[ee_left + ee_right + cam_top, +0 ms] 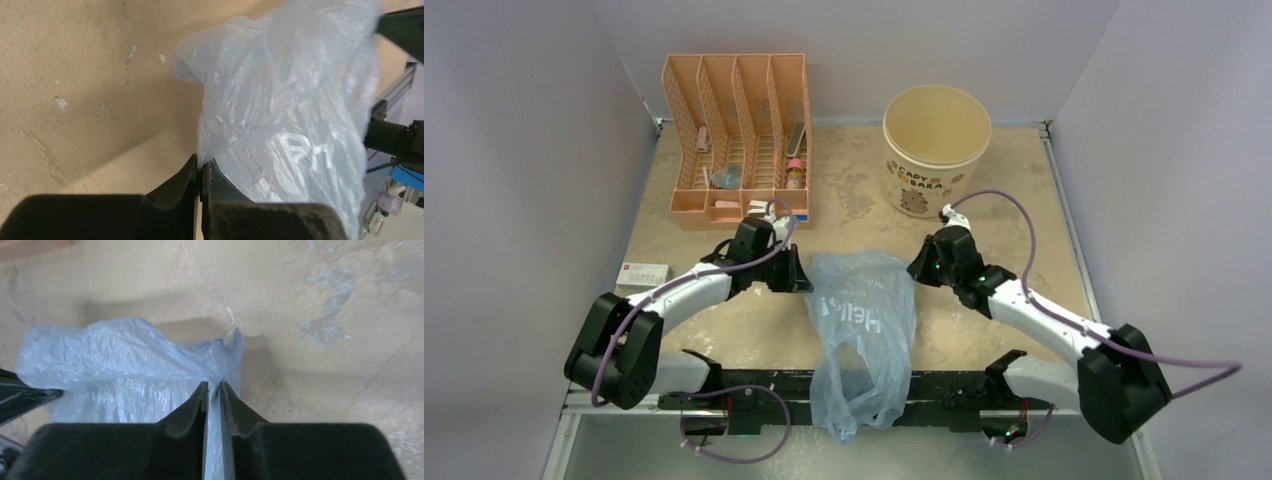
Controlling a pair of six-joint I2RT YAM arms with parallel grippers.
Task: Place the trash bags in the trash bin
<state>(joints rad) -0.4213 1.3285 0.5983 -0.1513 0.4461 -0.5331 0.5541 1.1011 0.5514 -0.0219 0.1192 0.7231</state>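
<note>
A translucent light-blue trash bag (864, 330) with white lettering hangs between my two grippers and trails down over the table's near edge. My left gripper (802, 272) is shut on the bag's left top edge; in the left wrist view (202, 165) the film (290, 115) bulges to the right of the closed jaws. My right gripper (916, 268) is shut on the bag's right top edge; in the right wrist view (212, 386) a strip of film (120, 365) runs between the fingers. The cream trash bin (936, 150) stands open and upright at the back, beyond the right gripper.
An orange mesh file organizer (737, 135) with small items stands at the back left. A small white box (644, 274) lies at the left edge. Grey walls enclose the tan table (844, 210) on three sides.
</note>
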